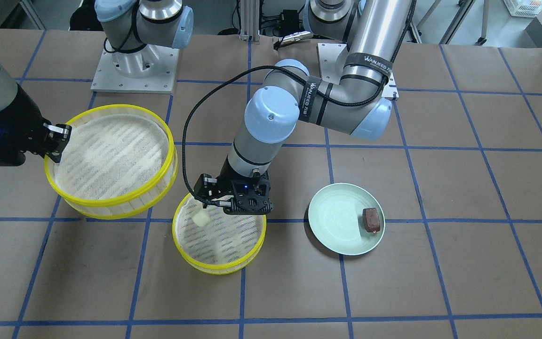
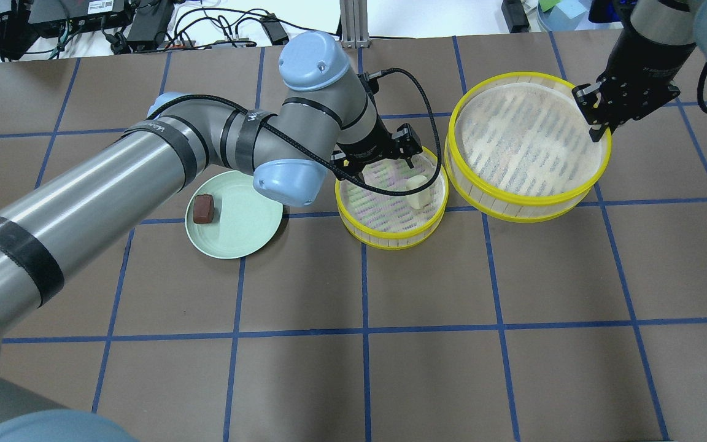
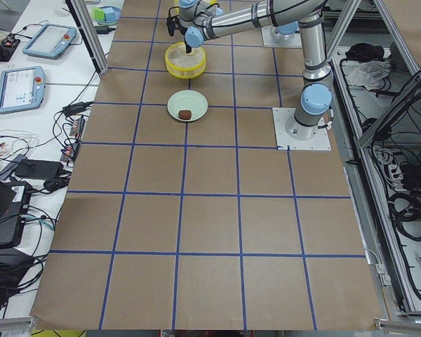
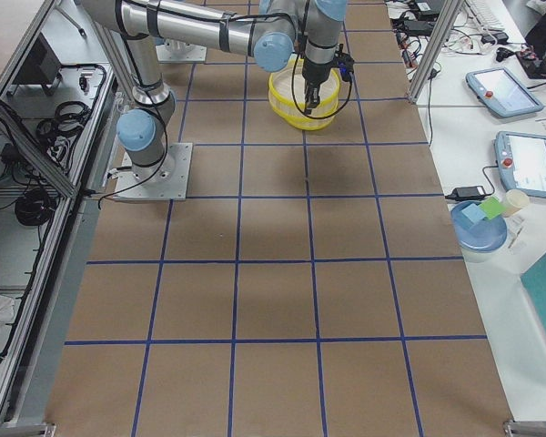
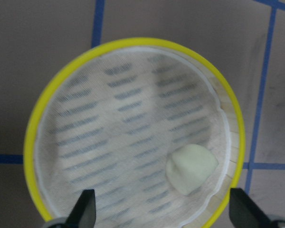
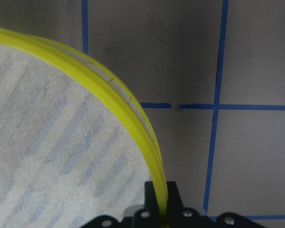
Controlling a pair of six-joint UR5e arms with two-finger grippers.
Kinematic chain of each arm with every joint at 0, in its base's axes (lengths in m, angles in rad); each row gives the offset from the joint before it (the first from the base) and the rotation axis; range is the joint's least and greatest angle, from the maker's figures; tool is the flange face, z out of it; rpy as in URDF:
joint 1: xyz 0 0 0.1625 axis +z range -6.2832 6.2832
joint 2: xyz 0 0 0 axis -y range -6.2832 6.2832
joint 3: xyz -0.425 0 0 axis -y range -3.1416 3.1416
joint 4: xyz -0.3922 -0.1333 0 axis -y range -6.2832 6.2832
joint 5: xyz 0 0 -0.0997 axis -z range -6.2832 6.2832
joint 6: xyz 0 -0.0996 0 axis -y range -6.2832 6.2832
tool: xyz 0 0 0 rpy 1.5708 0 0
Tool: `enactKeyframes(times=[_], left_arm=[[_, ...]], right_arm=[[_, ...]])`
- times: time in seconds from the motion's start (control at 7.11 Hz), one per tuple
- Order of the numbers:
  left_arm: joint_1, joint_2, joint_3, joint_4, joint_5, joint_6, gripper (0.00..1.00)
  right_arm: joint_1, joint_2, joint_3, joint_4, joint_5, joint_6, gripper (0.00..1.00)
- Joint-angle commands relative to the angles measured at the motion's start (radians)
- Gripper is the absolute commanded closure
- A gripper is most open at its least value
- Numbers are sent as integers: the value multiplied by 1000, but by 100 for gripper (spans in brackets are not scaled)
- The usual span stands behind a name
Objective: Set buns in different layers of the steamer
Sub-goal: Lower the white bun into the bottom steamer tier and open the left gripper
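Cream oblong bun (image 5: 192,168) lies in the yellow-rimmed lower steamer tier (image 5: 33,142), left pincer (image 5: 162,211) spread wide above it.
Right pincer (image 6: 161,199) grips the rim of the upper tier (image 2: 528,197); likely next: restack it, then load the reddish-brown bun (image 2: 204,209).

The table (image 2: 427,368) was covered in brown paper, ruled into squares by blue tape lines (image 2: 366,331). One yellow-rimmed steamer layer (image 2: 390,238) stood directly on it near the middle, over a tape crossing. In the overhead view, a pale green plate (image 2: 249,230) lay at the layer's 9 o'clock, near but apart. In the front-facing view, one metal base plate (image 1: 111,80) and another (image 1: 330,56) sat toward 12 o'clock.
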Motion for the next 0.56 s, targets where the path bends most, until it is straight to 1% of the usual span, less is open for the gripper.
enactKeyframes(times=[0.0,0.14,0.28,0.42], left_arm=[[124,60,4,-147,67,161,0],[173,94,-4,-184,134,270,0],[202,118,-12,-265,261,330,0],[236,129,-12,-293,330,395,0]], right_arm=[[54,14,0,-47,3,47,100],[115,46,-3,-102,3,133,100],[162,92,-3,-168,4,199,100],[218,168,-9,-252,4,289,100]])
